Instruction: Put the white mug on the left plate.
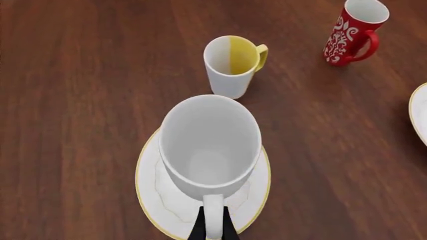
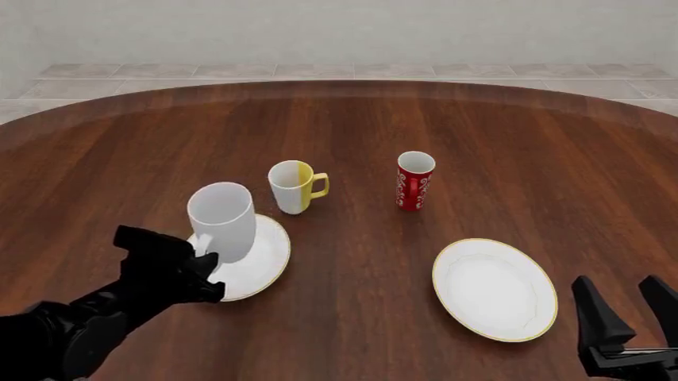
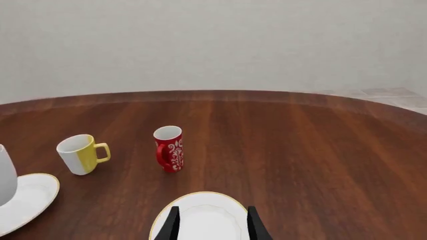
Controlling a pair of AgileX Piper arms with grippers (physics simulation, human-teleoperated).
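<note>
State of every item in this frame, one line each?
white mug: upright on the left plate, handle gripped
left plate: flat, under the mug
yellow-handled mug: upright, empty
red cup: upright
right plate: flat, bare
left tool: shut on mug handle
right tool: open

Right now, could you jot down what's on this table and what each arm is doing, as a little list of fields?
white mug: upright over the left plate; contact not discernible
left tool: closed on the mug's handle
right tool: open, holding nothing, above the right plate
white-and-yellow mug: upright on the table, behind the left plate
red patterned cup: upright, further right
</note>
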